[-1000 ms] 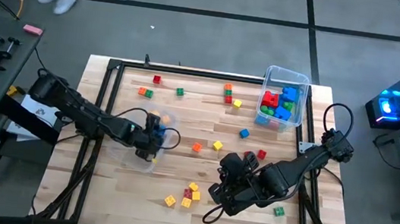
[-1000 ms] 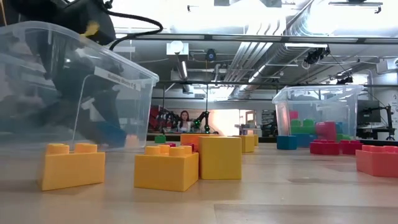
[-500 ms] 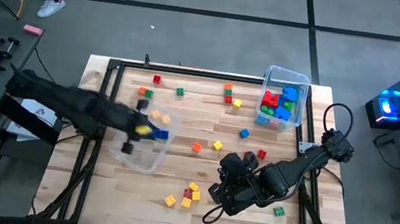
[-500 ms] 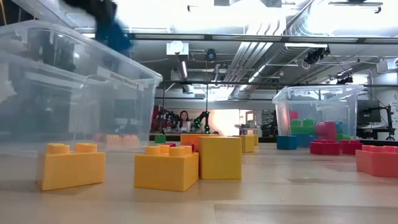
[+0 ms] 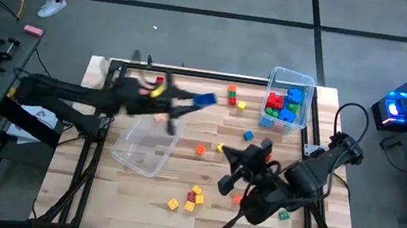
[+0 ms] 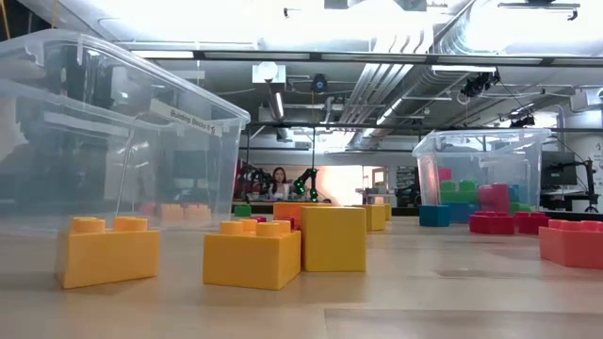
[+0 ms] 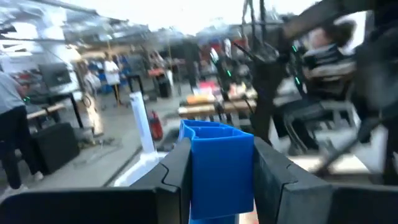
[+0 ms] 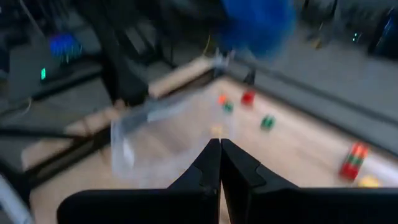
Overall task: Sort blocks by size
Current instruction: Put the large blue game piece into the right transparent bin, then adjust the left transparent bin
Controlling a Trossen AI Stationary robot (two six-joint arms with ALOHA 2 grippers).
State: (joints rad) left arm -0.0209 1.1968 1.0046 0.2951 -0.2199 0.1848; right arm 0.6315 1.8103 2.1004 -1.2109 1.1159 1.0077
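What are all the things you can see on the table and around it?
blue block: one, blue, held up above the back of the table
left bin: one, clear, left-middle of the table
right bin: one, clear, back right corner, holding red, blue and green blocks
loose blocks: many, red, yellow, orange, green and blue, scattered over the table
table: one, pale wood
people: several, one near the back left of the table, others in the room around
left gripper: one, dark, shut on the blue block
right gripper: one, dark, shut and empty, over the front right of the table
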